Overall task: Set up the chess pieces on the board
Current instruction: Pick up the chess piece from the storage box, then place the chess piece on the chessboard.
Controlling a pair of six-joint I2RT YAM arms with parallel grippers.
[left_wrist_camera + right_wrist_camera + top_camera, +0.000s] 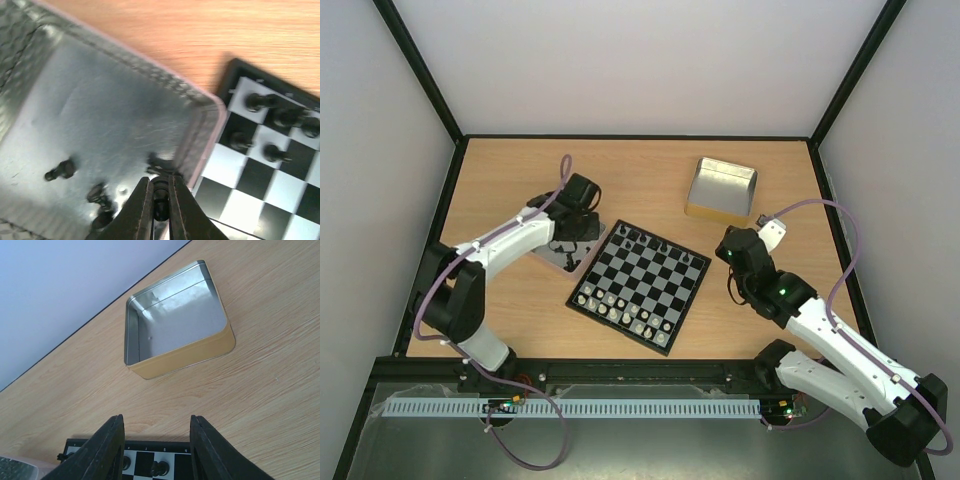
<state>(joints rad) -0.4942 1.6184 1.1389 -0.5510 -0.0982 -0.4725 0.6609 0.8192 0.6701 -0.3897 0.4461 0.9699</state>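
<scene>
Black-and-grey checks mark the board [638,288] at the middle of the top view. Pale pieces [620,305] fill its seven o'clock edge in two rows. Along the opposite one o'clock edge only a handful of black chess pieces [665,245] stand, with gaps between them, so I judge that side well short of complete. A flat tray [552,260] lies just beside the board at ten o'clock, and the left gripper [574,234] is down over it. The right gripper [745,250] hangs near the board's three o'clock corner. An open tin [722,190] sits well apart at one o'clock.

In the left wrist view the claw is pinched narrow on one black piece [160,197], low at the tray's five o'clock corner, just inside the wall nearest the board. A few loose pieces [60,170] lie on the tray's metal floor toward seven o'clock. At three o'clock a corner of the board shows five black pieces standing on its squares.

In the right wrist view the fingers [107,445] stand wide apart with nothing between them. The tin lies at twelve o'clock, and no pieces show inside it. The board's rim peeks in at six o'clock with a black piece on it.

What is left, as I read it: carry the nipped piece to a free square, then fetch the loose ones from the tray.
</scene>
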